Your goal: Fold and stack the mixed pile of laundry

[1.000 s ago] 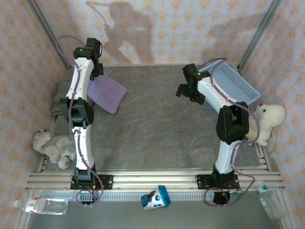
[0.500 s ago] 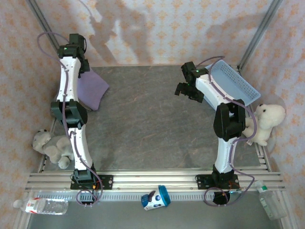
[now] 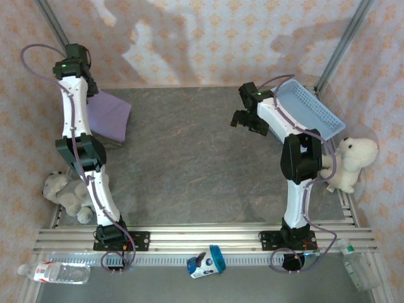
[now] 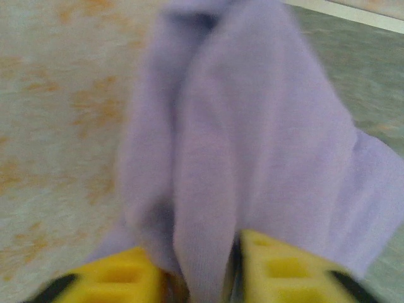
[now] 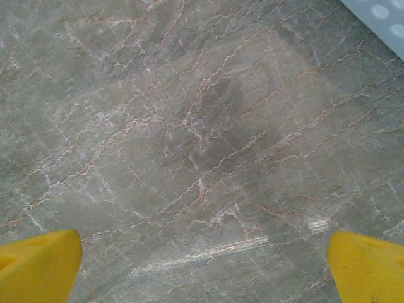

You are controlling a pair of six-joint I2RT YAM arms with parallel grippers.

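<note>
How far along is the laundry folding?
Done: the lavender T-shirt looks folded, lying far left over a grey edge, likely the other garment. In hand: its cloth sits between the fingers of the left pincer. Left: letting go. The right pincer hangs open over bare table.

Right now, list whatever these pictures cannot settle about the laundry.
- The left gripper hold: left wrist view blurred; lavender T-shirt lies between its fingers, pinched or loose unclear.
- Anything beneath the T-shirt: top view, covered by the shirt and left arm.
- Near end of the basket: top view, behind the right arm.
</note>
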